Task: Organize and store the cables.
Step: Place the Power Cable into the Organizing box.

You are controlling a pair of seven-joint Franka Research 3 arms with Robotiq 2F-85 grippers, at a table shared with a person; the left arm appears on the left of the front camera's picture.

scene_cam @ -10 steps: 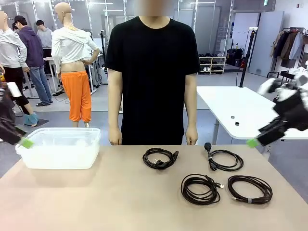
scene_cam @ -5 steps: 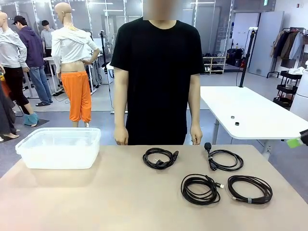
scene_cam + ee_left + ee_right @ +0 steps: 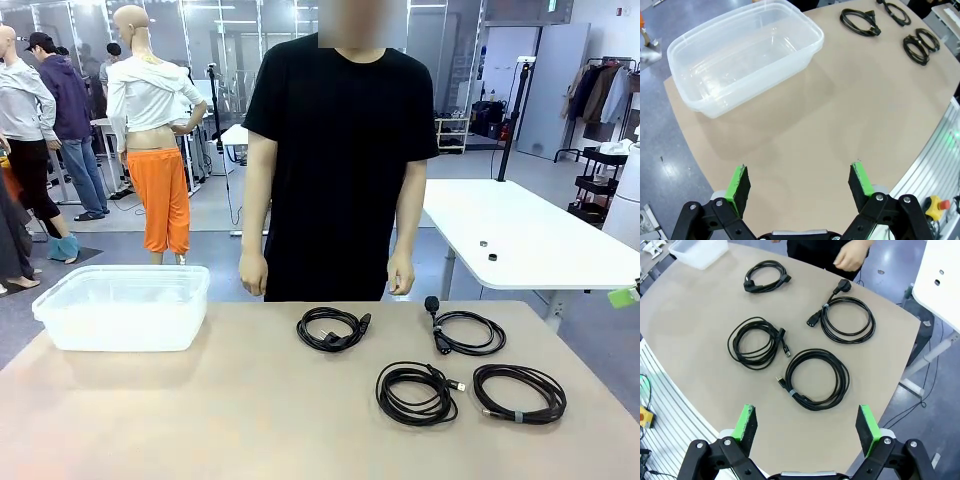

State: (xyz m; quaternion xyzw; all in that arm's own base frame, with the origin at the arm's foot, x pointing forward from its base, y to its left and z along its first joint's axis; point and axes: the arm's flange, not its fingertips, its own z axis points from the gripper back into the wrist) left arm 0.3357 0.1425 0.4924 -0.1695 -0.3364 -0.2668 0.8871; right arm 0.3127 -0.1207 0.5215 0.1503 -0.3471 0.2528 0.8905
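We find the left gripper (image 3: 799,175) and the right gripper (image 3: 806,417) both spread wide and holding nothing above the table (image 3: 200,420), with four coiled black cables (image 3: 802,400) lying separately on its right half, well apart from the clear plastic bin (image 3: 750,80) at far left.

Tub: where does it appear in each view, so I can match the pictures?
Front view: tub on the table, far left.
Left wrist view: tub upper left, large.
Right wrist view: tub in the top left corner, cut by the edge.
Shared landmark: the coiled cable nearest the tub.
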